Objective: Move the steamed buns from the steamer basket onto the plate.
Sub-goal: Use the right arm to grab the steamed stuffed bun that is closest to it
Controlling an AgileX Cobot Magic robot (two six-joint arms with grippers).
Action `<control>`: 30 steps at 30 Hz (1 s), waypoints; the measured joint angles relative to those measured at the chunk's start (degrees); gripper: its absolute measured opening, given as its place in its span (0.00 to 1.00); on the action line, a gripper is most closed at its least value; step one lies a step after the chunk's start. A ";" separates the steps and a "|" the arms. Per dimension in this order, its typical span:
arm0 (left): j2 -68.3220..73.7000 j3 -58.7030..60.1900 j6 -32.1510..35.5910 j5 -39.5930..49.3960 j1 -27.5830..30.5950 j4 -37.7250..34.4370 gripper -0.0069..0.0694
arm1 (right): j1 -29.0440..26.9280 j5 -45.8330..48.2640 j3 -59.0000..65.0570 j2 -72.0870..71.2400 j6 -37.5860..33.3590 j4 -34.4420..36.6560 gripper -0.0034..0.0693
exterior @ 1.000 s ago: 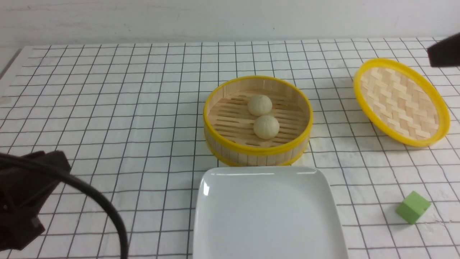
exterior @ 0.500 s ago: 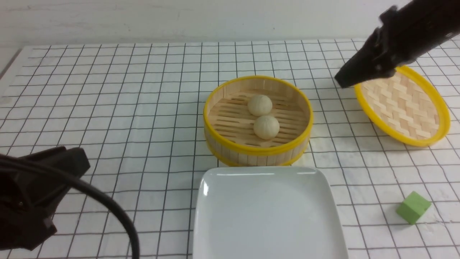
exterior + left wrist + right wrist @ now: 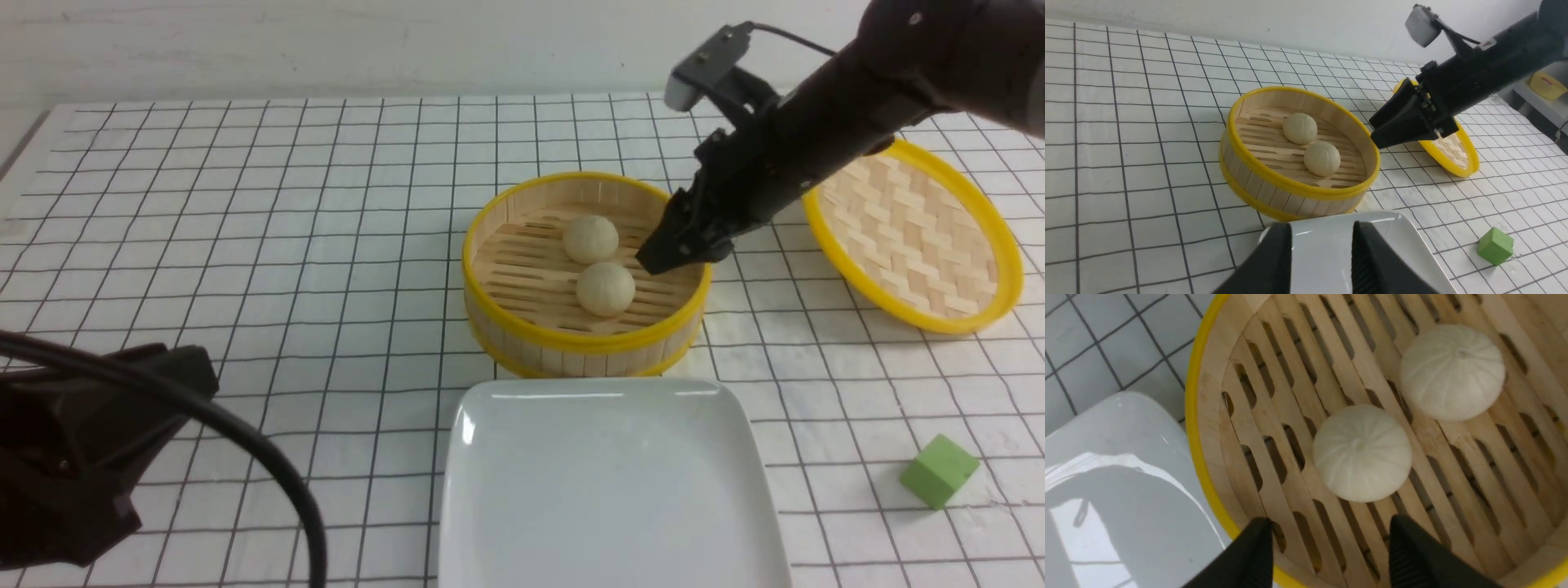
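Checked tabletop [image 3: 245, 204] holds steamer basket [image 3: 584, 341], right hand [image 3: 655, 263] spread empty over its right rim.

Two steamed buns [image 3: 605, 288] in steamer basket [image 3: 571, 353]

Robot lab; grid-marked tabletop [image 3: 245, 204]; bare white wall [image 3: 326, 41]

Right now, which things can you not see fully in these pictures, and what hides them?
Plate: front view, near side cut off by the bottom edge.
Lid: front view, far rim behind the right arm.
Basket: front view, right rim partly behind the right gripper.
Left gripper: front view, fingers partly hidden by the black cable.
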 joint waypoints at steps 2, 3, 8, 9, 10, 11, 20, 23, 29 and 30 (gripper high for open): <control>0.00 0.00 0.00 0.05 0.00 0.00 0.41 | 0.79 -1.08 0.00 0.76 0.00 -0.24 0.59; 0.00 0.00 0.00 0.05 0.00 0.00 0.41 | 0.95 -1.34 0.00 0.93 0.00 -0.31 0.59; 0.00 0.00 0.00 0.84 0.00 0.11 0.41 | 1.89 -6.05 0.00 2.33 0.00 -0.80 0.59; 0.00 0.00 0.00 1.13 0.00 0.11 0.41 | 1.96 -6.52 0.00 2.62 0.00 -1.04 0.59; 0.00 0.00 0.00 1.38 0.00 0.11 0.41 | 2.08 -7.08 0.00 2.91 -0.15 -1.15 0.59; 0.00 0.00 0.00 1.64 0.00 0.16 0.41 | 2.08 -7.28 0.00 3.14 -0.27 -1.16 0.59; 0.00 0.00 0.00 2.13 0.00 1.00 0.41 | 2.08 -8.36 0.00 6.19 -0.64 -1.18 0.59; 0.00 0.00 0.00 2.18 0.00 1.17 0.41 | 2.08 -8.62 0.00 6.32 -0.64 -1.12 0.56; 0.00 0.00 0.00 2.18 0.00 1.45 0.41 | 2.08 -10.28 0.00 6.32 -0.64 -0.82 0.35; 0.00 0.00 0.00 2.18 0.00 1.50 0.41 | 2.08 -10.37 0.00 6.32 -0.64 -0.73 0.30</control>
